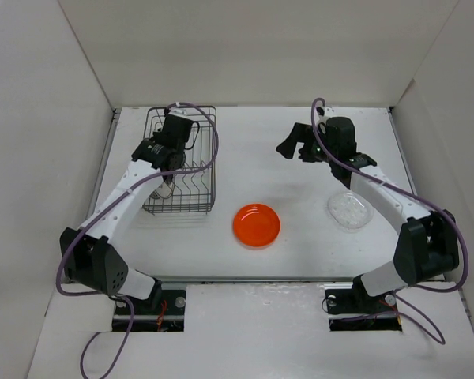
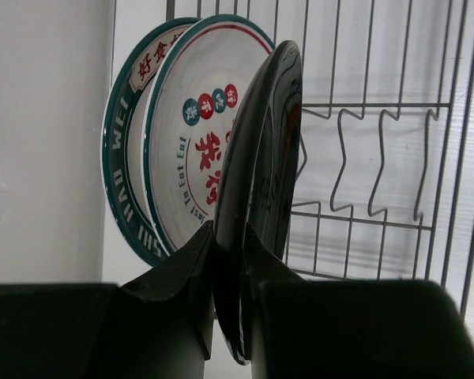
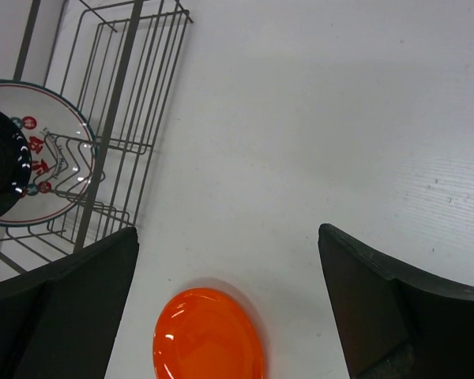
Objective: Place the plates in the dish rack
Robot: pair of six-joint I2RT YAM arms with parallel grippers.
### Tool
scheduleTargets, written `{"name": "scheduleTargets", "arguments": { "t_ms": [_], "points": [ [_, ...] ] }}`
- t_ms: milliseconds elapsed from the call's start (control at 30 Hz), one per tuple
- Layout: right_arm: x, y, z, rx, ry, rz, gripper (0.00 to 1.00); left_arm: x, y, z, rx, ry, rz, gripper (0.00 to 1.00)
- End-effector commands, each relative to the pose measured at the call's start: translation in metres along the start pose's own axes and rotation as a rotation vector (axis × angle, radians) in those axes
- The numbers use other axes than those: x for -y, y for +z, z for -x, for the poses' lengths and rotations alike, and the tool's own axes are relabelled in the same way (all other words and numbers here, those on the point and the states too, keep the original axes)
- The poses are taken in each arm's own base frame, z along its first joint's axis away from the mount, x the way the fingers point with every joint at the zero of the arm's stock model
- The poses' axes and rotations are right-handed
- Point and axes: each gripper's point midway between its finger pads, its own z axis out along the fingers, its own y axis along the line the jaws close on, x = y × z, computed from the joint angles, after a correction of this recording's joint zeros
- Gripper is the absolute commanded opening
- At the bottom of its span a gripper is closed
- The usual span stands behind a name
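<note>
We see the white surface (image 1: pixel 300 166) with the rack (image 1: pixel 191 189) at its 10 o'clock. Two plates stand on edge inside the rack: the dark-rimmed plate (image 2: pixel 118 158) outermost, the red-marked plate (image 2: pixel 197 134) just beside it. We cannot tell whether the black plate sits between prongs. The orange plate (image 1: pixel 257 225) lies flat near 6 o'clock and the clear plate (image 1: pixel 349 211) at 4 o'clock, both well apart from the rack. The left hand (image 2: pixel 229 237) is clenched on the black plate's upper rim, one finger on each face. The right hand (image 3: pixel 227 237) hovers at 1 o'clock, fingers spread wide, holding nothing.
</note>
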Motion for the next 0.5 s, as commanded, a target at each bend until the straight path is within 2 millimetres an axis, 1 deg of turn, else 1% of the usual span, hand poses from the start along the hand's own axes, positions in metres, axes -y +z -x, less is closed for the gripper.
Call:
{"name": "scheduleTargets", "arguments": {
  "t_ms": [0,33,67,100,133,167,200,233,267,333,367,433,467],
  "points": [
    [-0.011,-0.009,0.019,0.054,-0.041,0.004,1.00,-0.010,0.011,0.009,0.024,-0.073,0.039,0.00],
    [-0.011,-0.013,0.017,0.050,-0.040,0.002,1.00,-0.006,0.012,0.012,0.036,-0.081,0.019,0.00],
    [-0.013,-0.016,0.020,0.059,-0.052,0.007,1.00,-0.004,0.019,0.009,0.023,-0.084,0.013,0.00],
    [-0.013,-0.016,0.020,0.059,-0.052,0.007,1.00,0.002,0.024,0.006,0.012,-0.078,-0.007,0.00],
    [-0.009,-0.016,0.022,0.064,-0.049,0.000,1.00,0.006,0.026,0.006,0.012,-0.079,-0.018,0.00],
    [-0.010,-0.020,0.022,0.064,-0.049,-0.001,1.00,0.004,0.030,0.004,0.002,-0.080,-0.010,0.00],
    [-0.010,-0.020,0.022,0.064,-0.058,-0.001,1.00,0.011,0.033,0.005,0.000,-0.080,-0.039,0.00],
    [-0.010,-0.020,0.022,0.064,-0.058,-0.001,1.00,0.013,0.039,-0.003,-0.027,-0.073,-0.046,0.00],
    [-0.009,-0.020,0.020,0.054,-0.055,-0.005,1.00,0.014,0.043,-0.005,-0.039,-0.075,-0.052,0.00],
    [-0.005,-0.020,0.022,0.059,-0.063,-0.013,1.00,0.022,0.050,-0.011,-0.067,-0.072,-0.090,0.00],
    [-0.005,-0.020,0.022,0.059,-0.063,-0.013,1.00,0.021,0.051,-0.011,-0.071,-0.079,-0.096,0.00],
    [-0.003,-0.020,0.018,0.051,-0.060,-0.017,1.00,0.027,0.055,-0.012,-0.083,-0.074,-0.115,0.00],
    [-0.003,-0.020,0.018,0.050,-0.069,-0.017,1.00,0.026,0.056,-0.012,-0.086,-0.081,-0.122,0.00]
  ]
}}
